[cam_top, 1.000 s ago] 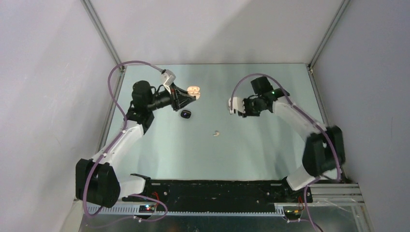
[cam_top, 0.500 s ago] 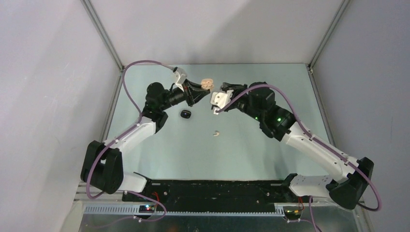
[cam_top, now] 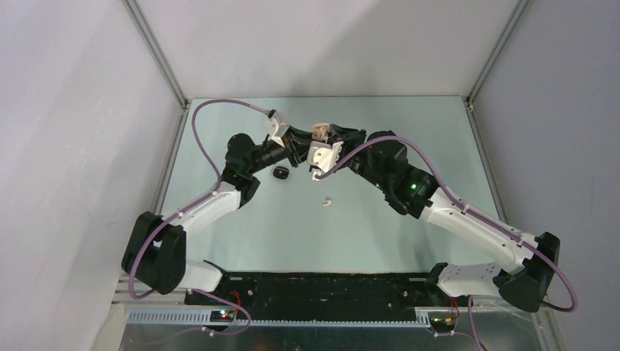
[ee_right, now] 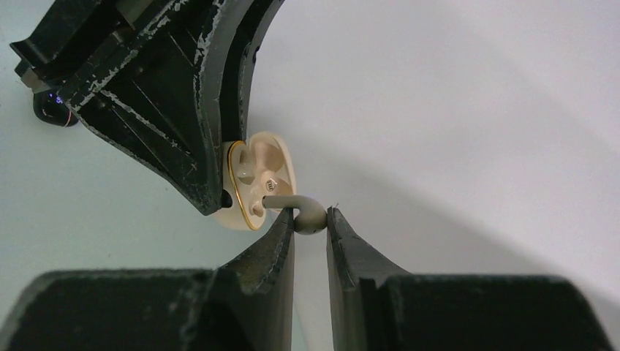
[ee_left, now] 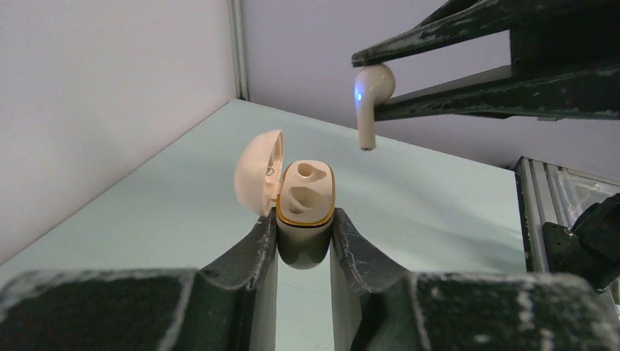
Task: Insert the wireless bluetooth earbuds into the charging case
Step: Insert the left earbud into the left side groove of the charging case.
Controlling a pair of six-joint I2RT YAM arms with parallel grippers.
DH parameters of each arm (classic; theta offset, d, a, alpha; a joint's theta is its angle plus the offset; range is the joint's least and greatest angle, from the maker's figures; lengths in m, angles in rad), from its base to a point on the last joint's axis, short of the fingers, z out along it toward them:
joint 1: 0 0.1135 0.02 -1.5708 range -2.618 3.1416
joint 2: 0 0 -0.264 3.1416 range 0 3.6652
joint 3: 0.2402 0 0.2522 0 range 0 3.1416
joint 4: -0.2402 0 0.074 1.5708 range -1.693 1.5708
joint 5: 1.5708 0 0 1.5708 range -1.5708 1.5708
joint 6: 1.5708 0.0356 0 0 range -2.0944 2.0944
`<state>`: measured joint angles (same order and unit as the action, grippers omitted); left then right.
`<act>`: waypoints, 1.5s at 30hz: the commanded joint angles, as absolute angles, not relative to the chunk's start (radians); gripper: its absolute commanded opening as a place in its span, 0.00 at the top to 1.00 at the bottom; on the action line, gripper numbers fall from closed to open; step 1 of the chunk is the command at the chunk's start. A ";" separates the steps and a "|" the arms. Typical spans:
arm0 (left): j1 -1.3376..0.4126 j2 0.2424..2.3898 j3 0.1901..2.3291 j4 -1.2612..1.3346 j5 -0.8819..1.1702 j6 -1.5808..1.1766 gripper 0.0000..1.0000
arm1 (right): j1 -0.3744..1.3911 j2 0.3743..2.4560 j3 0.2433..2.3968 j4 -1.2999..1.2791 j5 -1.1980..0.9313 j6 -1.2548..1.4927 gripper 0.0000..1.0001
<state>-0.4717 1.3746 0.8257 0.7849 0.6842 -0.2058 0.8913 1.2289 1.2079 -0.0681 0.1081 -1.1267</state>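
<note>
Pale grey walls box in a smooth, mint-green table (cam_top: 409,131) with a dull sheen. Half a second ago a gap showed between the two grippers; now the right gripper (ee_right: 309,217) has closed in on the left one, and a second ago it was well off to the side.

The left gripper (ee_left: 305,223) is clamped on the lower body of a cream charging case (ee_left: 307,194), a glossy, pebble-shaped shell with a thin gold rim. Its rounded lid stands open beside the rim, and both moulded wells are bare.

The right gripper's scuffed black fingers (ee_right: 274,248) pinch the bulb of a cream earbud (ee_left: 369,95), smooth plastic with a short straight stem (a small blue light glows on it). The stem points at the case's open face, just short of the wells.

Below the left gripper a small black case (cam_top: 281,172) lies on the table; nearer the arm bases rests a second cream earbud (cam_top: 328,200).
</note>
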 commanded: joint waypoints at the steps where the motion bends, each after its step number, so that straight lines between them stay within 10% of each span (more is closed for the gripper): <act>1: -0.485 1.339 0.832 0.847 0.705 -0.164 1.00 | 0.898 1.242 1.238 -0.028 0.136 -1.106 1.00; 45: -0.503 1.347 0.860 0.815 0.705 -0.193 1.00 | 0.918 1.301 1.273 -0.046 0.129 -1.073 1.00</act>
